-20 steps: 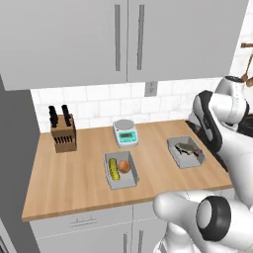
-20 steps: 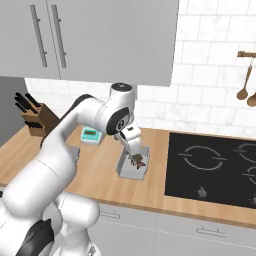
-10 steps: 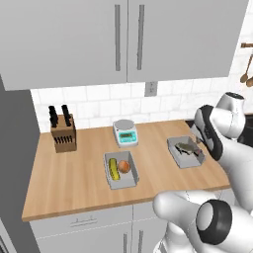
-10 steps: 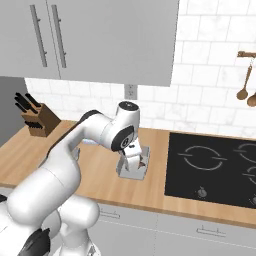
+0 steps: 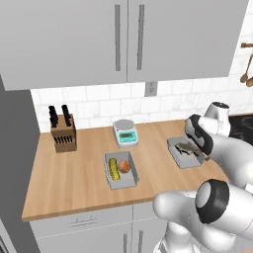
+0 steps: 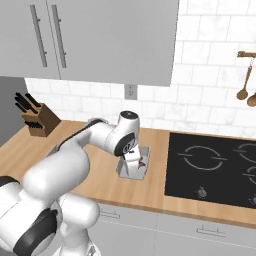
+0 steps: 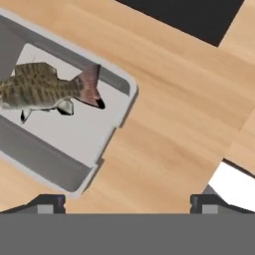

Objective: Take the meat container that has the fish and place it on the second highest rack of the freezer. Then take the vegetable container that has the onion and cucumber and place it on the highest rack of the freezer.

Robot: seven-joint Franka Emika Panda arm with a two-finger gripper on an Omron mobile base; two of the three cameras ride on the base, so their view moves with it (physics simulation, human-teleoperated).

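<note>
Wooden counter [image 7: 174, 124], meat container [image 7: 74, 144] beside spread fingers [image 7: 47, 201]

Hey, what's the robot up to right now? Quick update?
Gripper open, low over the meat container. Fish lying inside, not gripped yet. Vegetable container sits apart on the counter.

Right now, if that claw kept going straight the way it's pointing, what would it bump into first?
Probably the wooden counter, right beside the meat container with the fish. The open gripper points down there; one finger might clip the tray's corner, but depth is unclear.
</note>
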